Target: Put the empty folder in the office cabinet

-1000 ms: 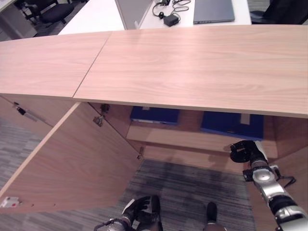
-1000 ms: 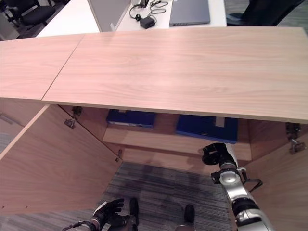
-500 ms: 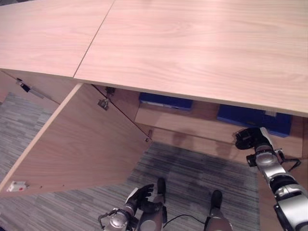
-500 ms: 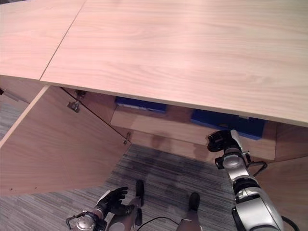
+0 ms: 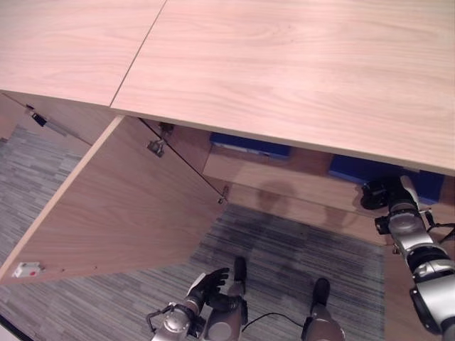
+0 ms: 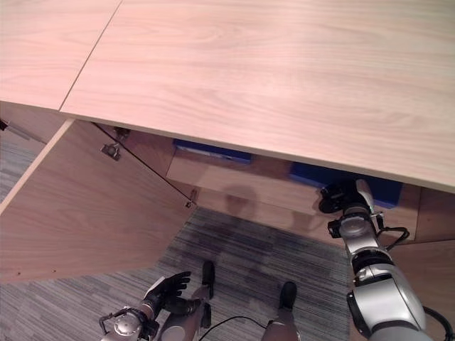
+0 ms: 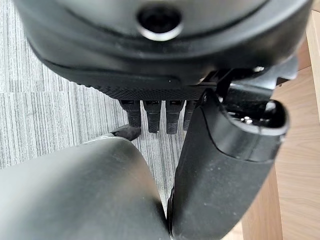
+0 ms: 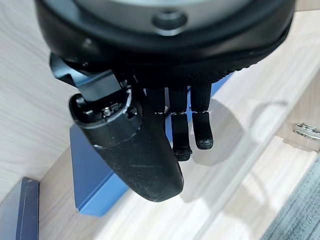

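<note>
A blue folder (image 5: 353,169) lies flat on the right of the shelf (image 5: 284,183) inside the open cabinet, partly hidden under the cabinet top (image 5: 298,64). My right hand (image 5: 380,193) is at the shelf's front edge, right in front of that folder. In the right wrist view its fingers (image 8: 182,132) are curled closed above the shelf board and hold nothing; the blue folder (image 8: 95,185) lies just behind the thumb. My left hand (image 5: 207,283) hangs low over the carpet with fingers (image 7: 152,115) spread and empty.
A second, darker blue folder (image 5: 249,145) lies on the left of the same shelf. The left cabinet door (image 5: 121,206) stands wide open over the grey carpet (image 5: 284,249). A metal hinge (image 8: 307,131) is near my right hand.
The camera has tilted down, so the whole picture has shifted. My right hand has moved a little at the shelf's front edge, closer to the right blue folder. The left hand stays low.
</note>
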You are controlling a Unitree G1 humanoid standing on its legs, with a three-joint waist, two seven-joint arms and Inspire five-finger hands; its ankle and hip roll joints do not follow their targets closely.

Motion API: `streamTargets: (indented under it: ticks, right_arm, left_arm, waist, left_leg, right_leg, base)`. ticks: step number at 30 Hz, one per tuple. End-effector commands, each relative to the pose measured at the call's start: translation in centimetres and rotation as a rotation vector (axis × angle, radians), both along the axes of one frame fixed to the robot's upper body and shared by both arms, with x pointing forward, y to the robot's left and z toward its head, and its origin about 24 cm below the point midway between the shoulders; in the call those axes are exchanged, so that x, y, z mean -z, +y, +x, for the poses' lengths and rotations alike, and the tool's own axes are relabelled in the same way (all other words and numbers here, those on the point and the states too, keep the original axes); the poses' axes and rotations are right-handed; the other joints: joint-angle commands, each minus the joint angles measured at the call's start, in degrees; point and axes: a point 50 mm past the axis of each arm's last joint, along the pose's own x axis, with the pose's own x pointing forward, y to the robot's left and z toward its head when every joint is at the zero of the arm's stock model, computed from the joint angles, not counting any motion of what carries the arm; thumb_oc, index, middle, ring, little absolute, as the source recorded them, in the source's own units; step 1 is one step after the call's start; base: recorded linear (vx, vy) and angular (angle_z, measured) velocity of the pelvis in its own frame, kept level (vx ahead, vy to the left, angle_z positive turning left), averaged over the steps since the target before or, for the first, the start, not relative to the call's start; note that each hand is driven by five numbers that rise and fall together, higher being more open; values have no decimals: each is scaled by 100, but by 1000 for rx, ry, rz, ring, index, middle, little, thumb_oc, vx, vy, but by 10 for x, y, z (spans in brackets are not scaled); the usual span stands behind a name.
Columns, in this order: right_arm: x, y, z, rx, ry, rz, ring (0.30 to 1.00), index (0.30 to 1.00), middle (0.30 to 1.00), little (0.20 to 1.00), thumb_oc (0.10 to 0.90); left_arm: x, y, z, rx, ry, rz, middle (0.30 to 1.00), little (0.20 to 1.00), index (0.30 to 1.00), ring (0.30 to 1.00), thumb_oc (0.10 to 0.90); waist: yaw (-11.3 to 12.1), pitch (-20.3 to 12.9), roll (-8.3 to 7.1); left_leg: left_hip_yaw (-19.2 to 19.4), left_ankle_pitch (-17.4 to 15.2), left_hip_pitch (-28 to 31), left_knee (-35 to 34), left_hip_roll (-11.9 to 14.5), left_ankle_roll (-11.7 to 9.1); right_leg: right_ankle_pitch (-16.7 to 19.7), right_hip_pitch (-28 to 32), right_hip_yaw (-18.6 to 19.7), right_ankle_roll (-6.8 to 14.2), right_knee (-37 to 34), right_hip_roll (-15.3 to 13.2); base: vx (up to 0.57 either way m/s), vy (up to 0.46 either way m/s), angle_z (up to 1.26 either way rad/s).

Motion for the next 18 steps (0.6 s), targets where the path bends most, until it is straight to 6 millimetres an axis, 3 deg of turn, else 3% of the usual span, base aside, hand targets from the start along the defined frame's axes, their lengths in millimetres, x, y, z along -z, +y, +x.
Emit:
streamTargets:
  ticks: [1, 12, 18]
  right_arm:
    - [-59, -19, 13, 31, -163, -92, 300, 300, 300, 300, 400]
    - [-51, -25, 10, 72, -98, -83, 300, 300, 300, 300, 400]
    - [-58, -33, 8, 115, -106, -84, 300, 300, 300, 300, 400]
  left_arm:
    - [17, 35, -47, 106, 168, 163, 900, 900, 900, 900, 800]
    - [15, 30, -43, 95, 141, 145, 900, 900, 900, 900, 800]
    - [12, 29, -42, 99, 123, 132, 900, 900, 900, 900, 800]
  waist:
    - [196, -197, -58]
    - [258, -19, 116]
    - [318, 98, 241]
  left_leg:
    - [85, -653, 361, 123, 266, -406]
    - [72, -621, 152, 179, 241, -396]
    - [23, -590, -47, 225, 226, -389]
  right_leg:
    - [-1084, -927, 448, 182, 1617, -257]
    - [-1073, -1246, 478, 201, 1770, -340]
    - [-1075, -1487, 498, 214, 1905, -389]
  base:
    - [0, 0, 0]
    - [0, 3, -1]
    - [0, 0, 0]
